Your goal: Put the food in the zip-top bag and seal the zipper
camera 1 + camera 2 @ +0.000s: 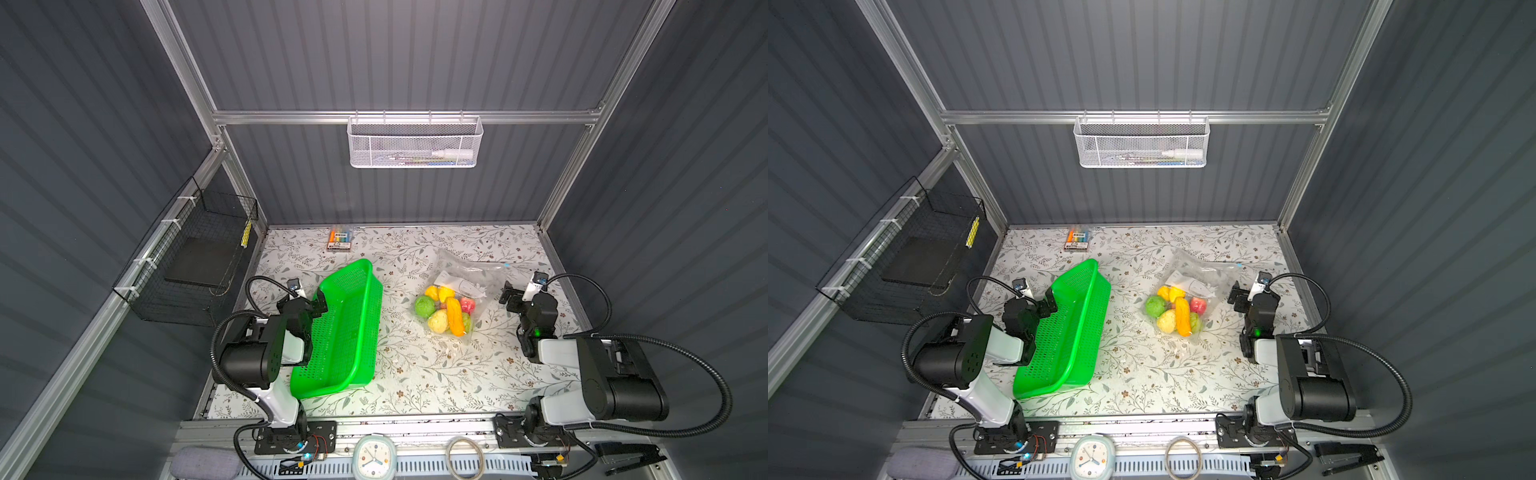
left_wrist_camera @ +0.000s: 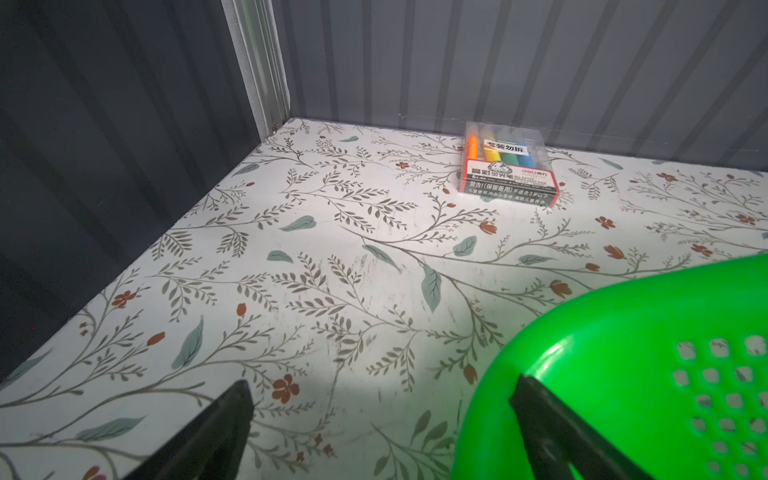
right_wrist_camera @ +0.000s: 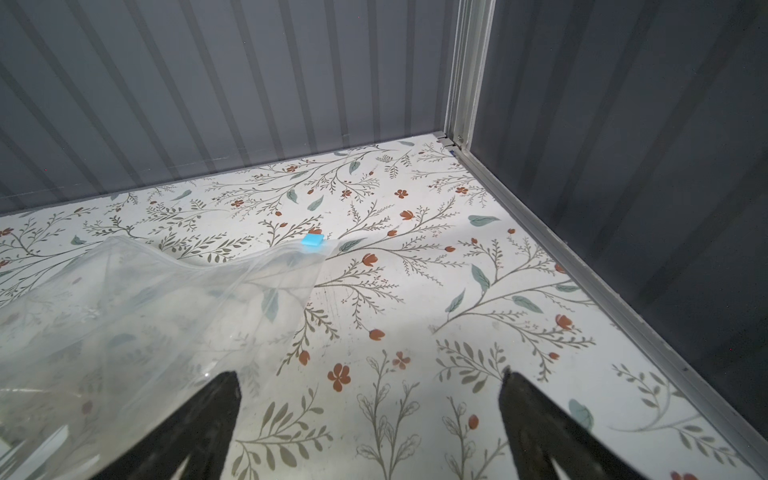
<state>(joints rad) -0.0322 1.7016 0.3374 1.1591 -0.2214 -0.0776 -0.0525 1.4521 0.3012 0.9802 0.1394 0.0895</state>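
At the left of both top views, the left hand (image 1: 306, 300) is spread apart at the rim of the green tray (image 1: 367, 268). Only its wrist view shows one finger over the surface (image 2: 332, 257) and one over the tray. Right of centre, the food (image 1: 446, 309) lies inside the clear bag (image 1: 471, 270), its pieces overlapping and hard to count. Just beside the bag, the right hand (image 1: 510, 297) is spread apart and empty. Its wrist view shows the blue slider (image 3: 312, 241) plainly, but not whether the zipper is sealed.
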